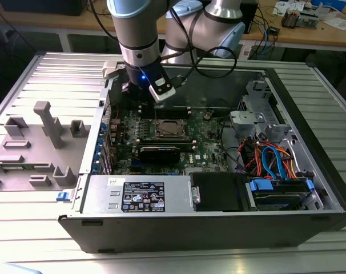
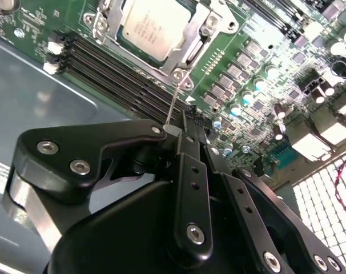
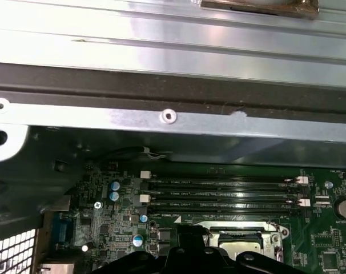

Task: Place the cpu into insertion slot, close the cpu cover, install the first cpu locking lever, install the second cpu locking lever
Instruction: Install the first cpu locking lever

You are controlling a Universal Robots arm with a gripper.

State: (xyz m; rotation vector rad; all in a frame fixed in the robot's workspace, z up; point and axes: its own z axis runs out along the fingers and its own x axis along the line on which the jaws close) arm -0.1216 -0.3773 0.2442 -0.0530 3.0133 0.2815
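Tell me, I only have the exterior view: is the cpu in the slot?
Observer: Yes. In the second wrist view the cpu sits in the slot, silvery top up.
Operator: And the cover?
Observer: The cover lies flat around the cpu, whose top shows through its window.
Operator: Where is the gripper?
Observer: The gripper is just off the slot's corner, and a thin lever runs from that corner up to it.
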